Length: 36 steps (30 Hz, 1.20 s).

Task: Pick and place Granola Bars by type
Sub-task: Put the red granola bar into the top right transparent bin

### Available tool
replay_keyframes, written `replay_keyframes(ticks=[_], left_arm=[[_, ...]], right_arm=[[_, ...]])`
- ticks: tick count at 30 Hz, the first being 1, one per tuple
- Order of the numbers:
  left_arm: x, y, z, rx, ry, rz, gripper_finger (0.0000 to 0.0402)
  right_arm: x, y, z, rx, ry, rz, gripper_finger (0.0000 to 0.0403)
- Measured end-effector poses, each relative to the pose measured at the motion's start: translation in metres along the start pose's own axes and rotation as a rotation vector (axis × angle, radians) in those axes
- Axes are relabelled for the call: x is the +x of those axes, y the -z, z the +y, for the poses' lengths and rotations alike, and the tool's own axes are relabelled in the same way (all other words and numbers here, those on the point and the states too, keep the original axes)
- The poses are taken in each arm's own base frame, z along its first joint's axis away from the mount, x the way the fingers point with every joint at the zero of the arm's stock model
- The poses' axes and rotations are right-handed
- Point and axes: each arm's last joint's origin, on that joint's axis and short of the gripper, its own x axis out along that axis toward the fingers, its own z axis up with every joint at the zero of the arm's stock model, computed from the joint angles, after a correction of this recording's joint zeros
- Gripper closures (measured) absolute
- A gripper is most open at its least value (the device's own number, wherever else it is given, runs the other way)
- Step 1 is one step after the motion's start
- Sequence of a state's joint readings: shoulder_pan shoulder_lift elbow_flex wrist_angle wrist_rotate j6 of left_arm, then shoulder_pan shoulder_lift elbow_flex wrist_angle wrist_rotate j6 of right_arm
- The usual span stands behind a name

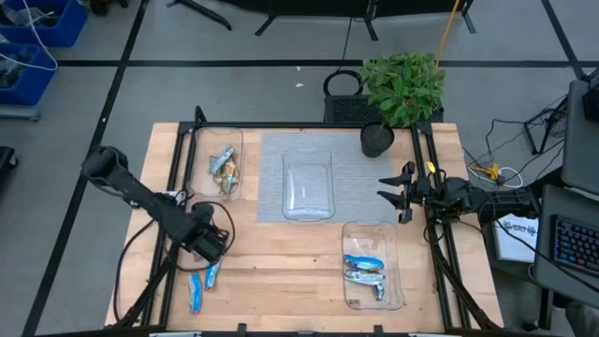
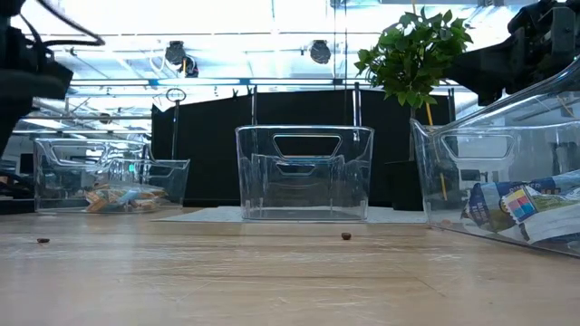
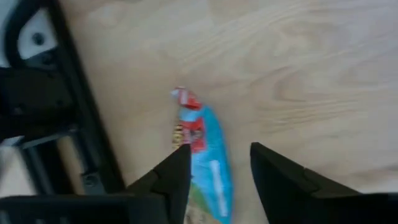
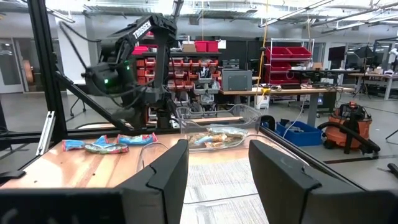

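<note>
Three blue granola bars [image 1: 195,292] [image 1: 213,273] lie flat on the wood near the table's front left corner. My left gripper [image 1: 211,247] points down over them, open. In the left wrist view its fingers stand on either side of one blue bar [image 3: 208,168], just above it. Tan bars [image 1: 225,168] lie in the far left clear tray [image 1: 238,150]. Blue and silver bars [image 1: 365,270] lie in the near right tray [image 1: 397,281]. My right gripper [image 1: 402,192] waits open and level at the table's right edge.
An empty clear tray [image 1: 307,184] stands on a grey mat [image 1: 271,178] at the table's middle. A potted plant [image 1: 398,94] stands at the far right. Black frame rails [image 1: 173,178] run along both sides. Bare wood [image 1: 281,271] lies between the blue bars and the near right tray.
</note>
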<state>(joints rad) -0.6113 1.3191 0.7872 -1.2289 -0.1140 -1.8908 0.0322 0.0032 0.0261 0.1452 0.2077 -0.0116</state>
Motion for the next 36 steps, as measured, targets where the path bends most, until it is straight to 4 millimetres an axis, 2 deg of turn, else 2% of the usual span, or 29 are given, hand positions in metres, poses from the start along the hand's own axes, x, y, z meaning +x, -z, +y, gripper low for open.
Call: replay_keyframes(ticks=[5, 15, 23, 31, 34, 36], left_arm=[[0.010, 0.002, -0.003, -0.008, -0.112, -0.029, 0.0214], [0.019, 0.006, -0.007, -0.053, -0.132, -0.041, 0.0237], [0.063, 0.016, 0.000, -0.086, -0.042, 0.056, 0.0249], [0.054, 0.016, 0.001, -0.040, -0.036, 0.023, 0.0253], [0.052, 0.016, 0.000, -0.014, -0.027, 0.030, 0.0282], [0.052, 0.016, 0.000, -0.001, -0.030, 0.045, 0.0319]], right_arm=[[0.000, 0.000, 0.000, 0.000, 0.000, 0.000, 0.0243], [0.000, 0.000, 0.000, 0.000, 0.000, 0.000, 0.0243], [0.000, 0.000, 0.000, 0.000, 0.000, 0.000, 0.0243], [0.000, 0.000, 0.000, 0.001, -0.001, -0.001, 0.0243], [0.000, 0.000, 0.000, 0.000, -0.001, -0.001, 0.0243], [0.000, 0.000, 0.000, 0.001, -0.001, 0.000, 0.0243]])
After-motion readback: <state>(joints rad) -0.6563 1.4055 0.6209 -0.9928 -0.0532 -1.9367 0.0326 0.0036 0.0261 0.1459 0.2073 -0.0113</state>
